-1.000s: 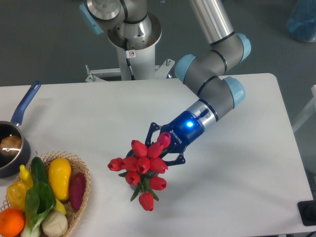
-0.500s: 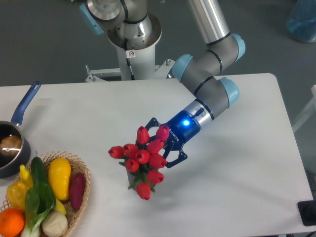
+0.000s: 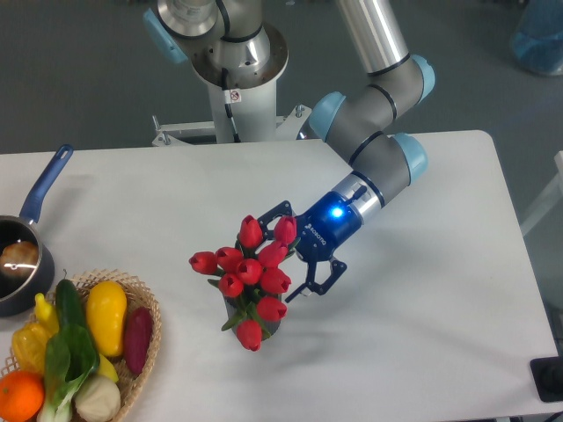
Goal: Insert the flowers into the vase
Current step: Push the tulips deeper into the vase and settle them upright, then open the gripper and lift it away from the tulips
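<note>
1. The flowers [image 3: 249, 280] stand with their stems down in the vase [image 3: 261, 318], which the blooms mostly hide
2. The gripper [image 3: 295, 253] sits just beside the bunch, jaws spread apart and holding nothing, likely releasing
3. The white desk [image 3: 422, 308] also carries a basket of produce [image 3: 84, 347] and a saucepan [image 3: 22, 264]; grey floor behind

free: bare table [image 3: 422, 334] right of flowers [image 3: 246, 272] | blocked: basket [image 3: 145, 303] and saucepan [image 3: 26, 255] left
</note>
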{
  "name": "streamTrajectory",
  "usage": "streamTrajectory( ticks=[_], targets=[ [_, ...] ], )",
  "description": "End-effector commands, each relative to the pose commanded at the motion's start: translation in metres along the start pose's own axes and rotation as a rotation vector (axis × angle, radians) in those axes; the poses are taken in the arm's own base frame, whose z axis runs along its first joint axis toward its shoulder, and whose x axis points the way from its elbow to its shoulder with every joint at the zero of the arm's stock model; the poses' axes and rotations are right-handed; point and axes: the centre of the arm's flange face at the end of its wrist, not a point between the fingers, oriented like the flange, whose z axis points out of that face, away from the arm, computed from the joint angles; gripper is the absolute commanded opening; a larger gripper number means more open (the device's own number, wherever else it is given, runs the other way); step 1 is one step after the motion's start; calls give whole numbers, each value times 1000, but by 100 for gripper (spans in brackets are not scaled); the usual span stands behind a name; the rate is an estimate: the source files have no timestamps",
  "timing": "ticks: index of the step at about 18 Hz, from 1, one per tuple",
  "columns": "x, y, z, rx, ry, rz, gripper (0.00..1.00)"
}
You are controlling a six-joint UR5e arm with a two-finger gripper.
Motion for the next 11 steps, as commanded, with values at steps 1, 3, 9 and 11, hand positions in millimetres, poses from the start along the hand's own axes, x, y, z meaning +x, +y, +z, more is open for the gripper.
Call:
streamTrajectory(
  ticks=[1, 3, 9, 11],
  targets=[
    [0, 0, -12, 4, -21, -3, 100],
    [-3, -6, -30, 9, -53, 9, 100],
    [-23, -18, -95, 22, -167, 34, 100],
    [-28, -20, -110, 23, -193, 56, 100]
  ],
)
